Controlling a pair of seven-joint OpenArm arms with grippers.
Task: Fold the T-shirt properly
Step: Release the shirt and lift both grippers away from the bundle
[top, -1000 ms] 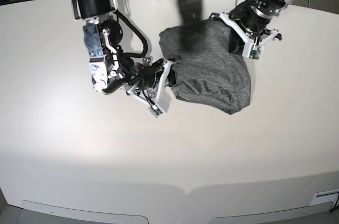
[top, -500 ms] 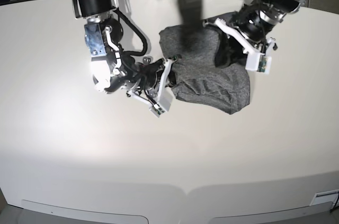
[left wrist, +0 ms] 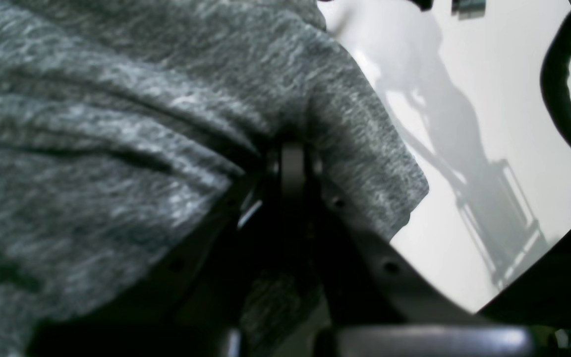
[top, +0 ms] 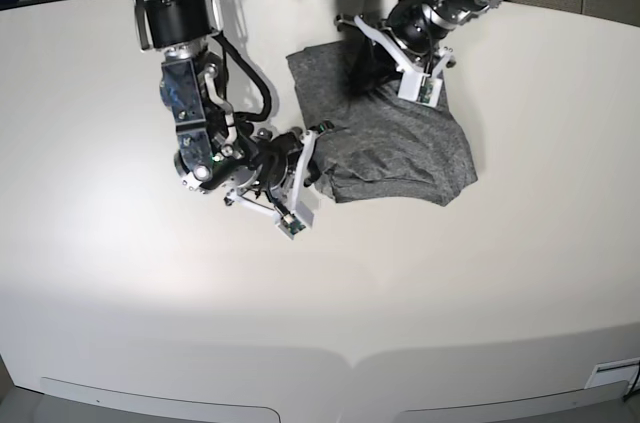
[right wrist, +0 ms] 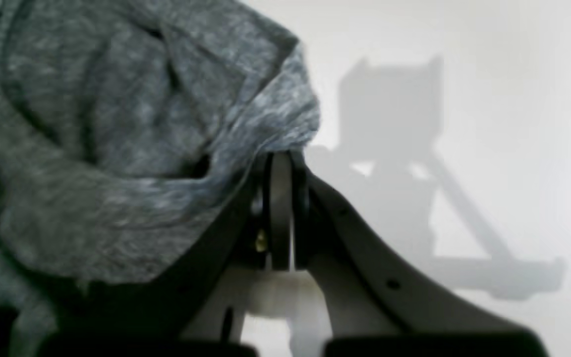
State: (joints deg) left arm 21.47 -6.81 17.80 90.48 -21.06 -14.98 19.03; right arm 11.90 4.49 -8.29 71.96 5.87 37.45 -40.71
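White table (top: 120, 273), one grey T-shirt (top: 400, 148), two sets of fingers (right wrist: 280, 163) (left wrist: 293, 153) each clenched on its cloth.

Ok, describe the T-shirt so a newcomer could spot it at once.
Look at the far half of the white table, between the two arms. The T-shirt is the rumpled heather-grey bundle there, pinched by the left gripper and right gripper. It is the only cloth around.

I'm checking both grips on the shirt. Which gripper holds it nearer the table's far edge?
The left gripper, on the right side of the base view, pinches the T-shirt near the far edge. The right gripper clamps the shirt's near-left edge instead.
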